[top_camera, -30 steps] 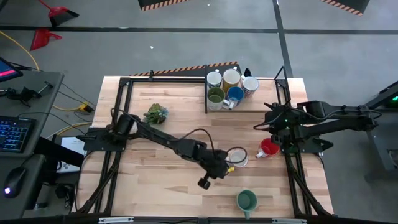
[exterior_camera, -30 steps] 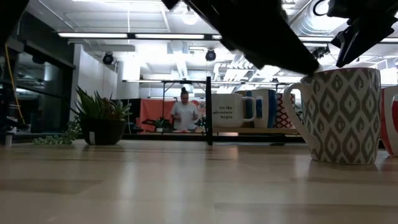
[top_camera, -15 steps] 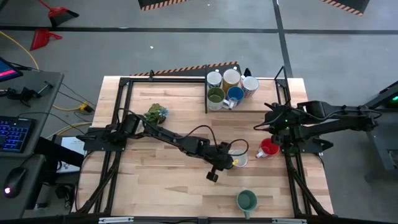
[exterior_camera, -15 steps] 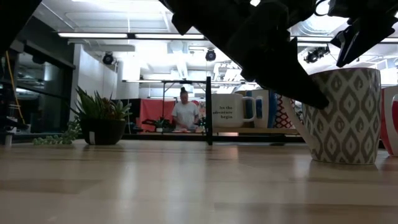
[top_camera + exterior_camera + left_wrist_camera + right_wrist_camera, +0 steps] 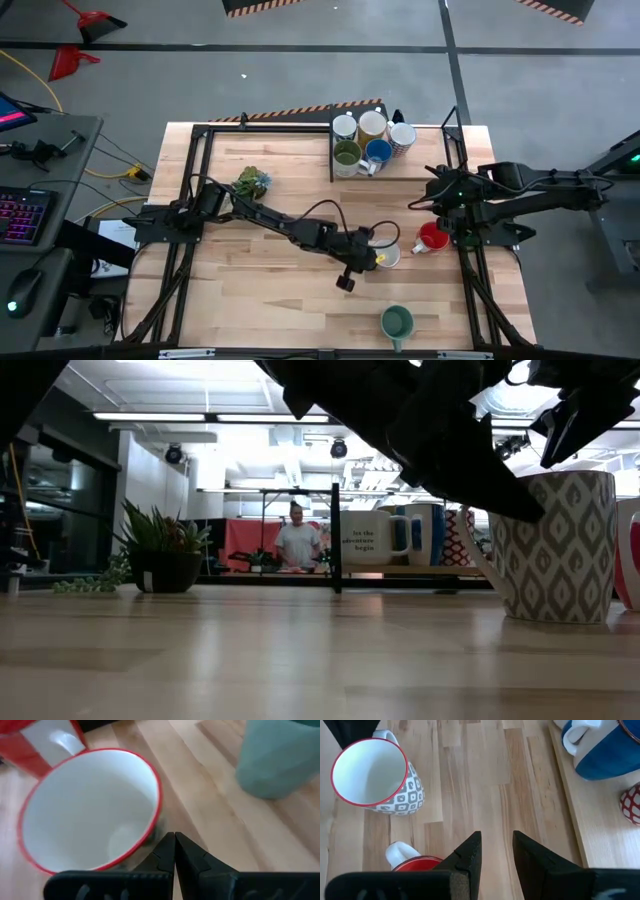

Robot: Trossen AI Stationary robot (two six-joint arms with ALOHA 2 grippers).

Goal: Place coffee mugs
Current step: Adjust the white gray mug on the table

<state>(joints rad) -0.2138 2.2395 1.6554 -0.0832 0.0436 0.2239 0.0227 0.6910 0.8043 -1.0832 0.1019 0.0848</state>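
A white mug with a grey pattern and a red rim (image 5: 387,256) (image 5: 90,810) stands upright on the table right of centre. My left gripper (image 5: 174,842) (image 5: 368,257) is shut, its fingertips by the mug's outer wall just below the rim. A red mug (image 5: 432,238) (image 5: 415,864) stands to the right of the patterned mug. My right gripper (image 5: 496,849) (image 5: 430,212) hangs open above the table beside the red mug. A teal mug (image 5: 396,322) (image 5: 280,755) stands near the front edge. Several more mugs (image 5: 372,125) sit on a tray at the back. My left gripper comes at the patterned mug slanting down from the table's left, its shut fingertips (image 5: 170,845) beside the mug's wall under the rim (image 5: 155,827). Whether they touch it I cannot tell. The mug stands upright on the table.
The wooden tray (image 5: 400,172) with its black post frame stands at the back right. A small potted plant (image 5: 250,183) sits at the back left. Black rails (image 5: 200,150) run along the table's edges. Bare wood lies at the front left. A person stands in the room beyond.
My left gripper has gone toward the table's right edge and down, up to the patterned mug, tipping its fingers lower; it has stayed shut.
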